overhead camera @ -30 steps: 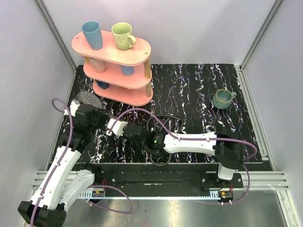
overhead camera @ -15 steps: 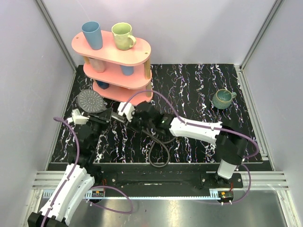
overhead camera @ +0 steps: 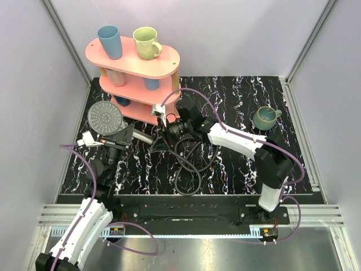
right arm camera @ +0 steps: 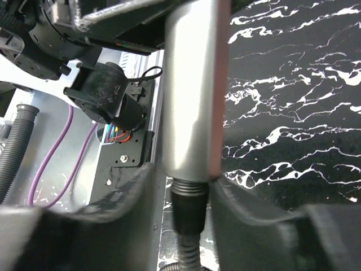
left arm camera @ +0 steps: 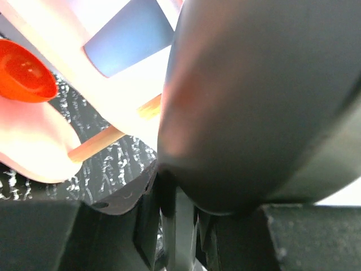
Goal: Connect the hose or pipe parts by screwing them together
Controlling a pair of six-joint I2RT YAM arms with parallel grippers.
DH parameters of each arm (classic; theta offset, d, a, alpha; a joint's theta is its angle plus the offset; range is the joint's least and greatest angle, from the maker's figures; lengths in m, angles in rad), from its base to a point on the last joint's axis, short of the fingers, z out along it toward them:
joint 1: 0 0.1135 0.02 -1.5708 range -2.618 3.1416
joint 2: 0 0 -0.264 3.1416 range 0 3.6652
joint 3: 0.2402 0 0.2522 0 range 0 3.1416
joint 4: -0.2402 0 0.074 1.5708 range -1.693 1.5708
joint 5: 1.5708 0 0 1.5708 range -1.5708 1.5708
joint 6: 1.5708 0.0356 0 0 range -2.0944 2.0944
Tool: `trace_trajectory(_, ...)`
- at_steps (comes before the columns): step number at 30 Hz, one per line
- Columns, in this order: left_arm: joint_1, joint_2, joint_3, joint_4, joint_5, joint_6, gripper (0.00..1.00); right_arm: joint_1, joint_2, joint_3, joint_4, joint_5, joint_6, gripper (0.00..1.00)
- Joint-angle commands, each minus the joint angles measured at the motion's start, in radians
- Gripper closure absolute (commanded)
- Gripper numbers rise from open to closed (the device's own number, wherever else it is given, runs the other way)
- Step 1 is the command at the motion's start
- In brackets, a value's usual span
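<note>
Grey head (overhead camera: pixel 106 117), clamped at the handle in our left gripper (overhead camera: pixel 121 137), has risen beside the shelf (overhead camera: pixel 163 116), while our right gripper (overhead camera: pixel 159 141) has just slackened its jaws around the hose (right arm camera: pixel 188 257) nut (right arm camera: pixel 189 212) at the handle's end, so we judge a re-grip between turns.

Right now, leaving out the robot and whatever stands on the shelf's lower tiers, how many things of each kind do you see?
Cups and mugs: 3 (blue tumbler, green mug, teal mug)
Shower head: 1
Hose: 1
Shelf: 1
Total: 6
</note>
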Motion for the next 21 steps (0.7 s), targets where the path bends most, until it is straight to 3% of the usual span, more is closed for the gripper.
trace_trajectory(1,-0.015,0.042,0.112,-0.177,0.057,0.084,1.0,-0.007,-0.068,-0.01,0.186,0.092,0.014,0.38)
trace_trajectory(5,-0.015,0.079,0.178,-0.264,-0.015,0.083,1.0,-0.008,-0.175,-0.125,0.261,0.184,-0.012,0.23)
trace_trajectory(8,-0.015,0.111,0.224,-0.31,-0.045,0.067,1.0,-0.002,-0.232,-0.163,0.22,0.282,-0.075,0.15)
trace_trajectory(12,-0.015,0.156,0.293,-0.382,-0.068,0.063,1.0,0.05,-0.292,-0.222,0.16,0.582,-0.193,0.14)
trace_trajectory(16,-0.015,0.219,0.397,-0.479,-0.101,0.069,1.0,0.183,-0.33,-0.271,0.152,0.834,-0.338,0.15)
trace_trajectory(21,-0.017,0.249,0.441,-0.522,-0.119,0.031,1.0,0.254,-0.326,-0.28,0.154,0.98,-0.382,0.21)
